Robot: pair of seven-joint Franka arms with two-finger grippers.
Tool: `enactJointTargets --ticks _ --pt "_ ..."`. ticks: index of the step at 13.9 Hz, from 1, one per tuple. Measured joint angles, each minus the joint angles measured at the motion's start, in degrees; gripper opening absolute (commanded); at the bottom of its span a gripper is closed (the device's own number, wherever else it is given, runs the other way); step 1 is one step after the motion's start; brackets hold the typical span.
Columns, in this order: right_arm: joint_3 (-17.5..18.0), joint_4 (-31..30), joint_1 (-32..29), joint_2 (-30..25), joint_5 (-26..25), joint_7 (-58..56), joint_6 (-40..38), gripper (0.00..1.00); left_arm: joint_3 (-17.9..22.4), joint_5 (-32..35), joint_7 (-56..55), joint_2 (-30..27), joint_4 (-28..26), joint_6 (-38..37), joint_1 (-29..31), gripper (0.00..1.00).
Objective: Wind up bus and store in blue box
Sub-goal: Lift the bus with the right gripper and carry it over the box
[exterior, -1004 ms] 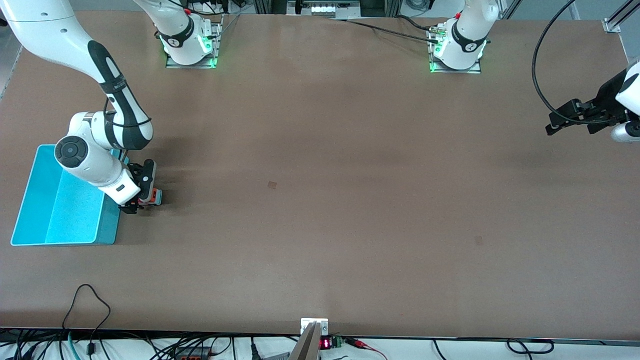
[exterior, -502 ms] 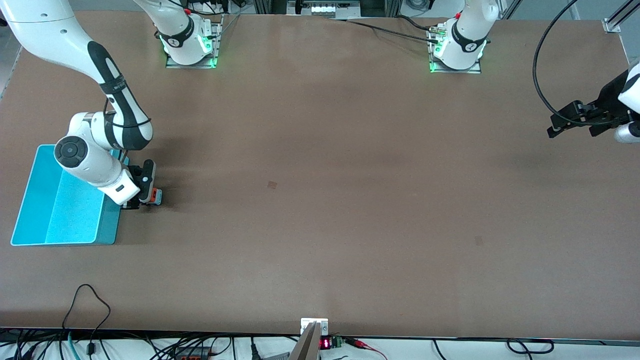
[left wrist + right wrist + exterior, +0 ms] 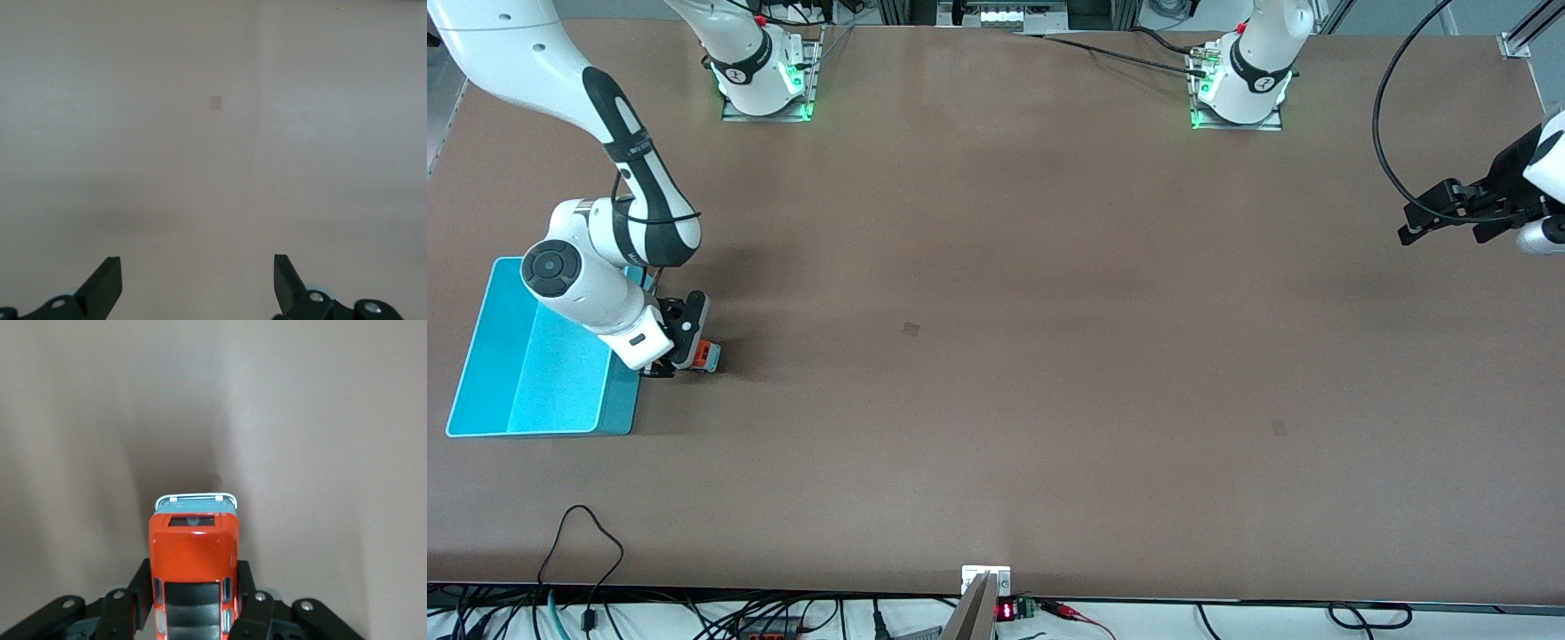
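Note:
The bus [image 3: 706, 355] is a small orange toy with a dark roof panel and a white-grey front. My right gripper [image 3: 679, 349] is shut on its sides, low over the table right beside the blue box [image 3: 551, 391], on the box's side toward the left arm's end. In the right wrist view the bus [image 3: 193, 547] sits between the black fingers [image 3: 141, 592], nose pointing away from the wrist. I cannot tell if its wheels touch the table. The blue box is open-topped with nothing visible in it. My left gripper [image 3: 1405, 225] waits open and empty over the table's edge at the left arm's end [image 3: 197, 267].
The brown table [image 3: 996, 356] has two small dark marks [image 3: 911, 329]. The arm bases [image 3: 765, 80] stand along the edge farthest from the front camera. Cables hang along the nearest edge [image 3: 587, 533].
My right gripper has shifted and turned very slightly with the bus, staying beside the blue box. The left gripper has barely moved.

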Motion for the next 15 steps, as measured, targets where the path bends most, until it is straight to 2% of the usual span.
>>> enactJointTargets --ticks 2,4,6,8,10,15 --pt "1.6 3.0 0.6 -3.5 1.5 11.3 -5.9 0.0 0.0 0.0 0.0 0.0 0.0 0.0 0.0 1.0" --pt "1.7 3.9 0.5 -7.2 2.4 25.2 -9.6 0.0 0.0 0.0 0.0 0.0 0.0 0.0 -0.1 1.0" --pt "1.1 4.0 0.1 -9.9 2.4 37.5 -12.3 0.0 0.0 0.0 0.0 0.0 0.0 0.0 -0.1 1.0" --pt "-1.0 4.0 -0.1 -10.9 2.5 45.6 -13.8 0.0 0.0 0.0 0.0 0.0 0.0 0.0 -0.1 1.0" --pt "-4.5 4.0 -1.2 -10.8 2.5 49.7 -14.1 0.0 0.0 0.0 0.0 0.0 0.0 -0.1 -0.2 1.0" --pt "-9.9 4.2 -5.3 -8.1 2.5 51.5 -13.9 0.0 0.0 0.0 0.0 0.0 0.0 -0.1 -0.2 1.0"
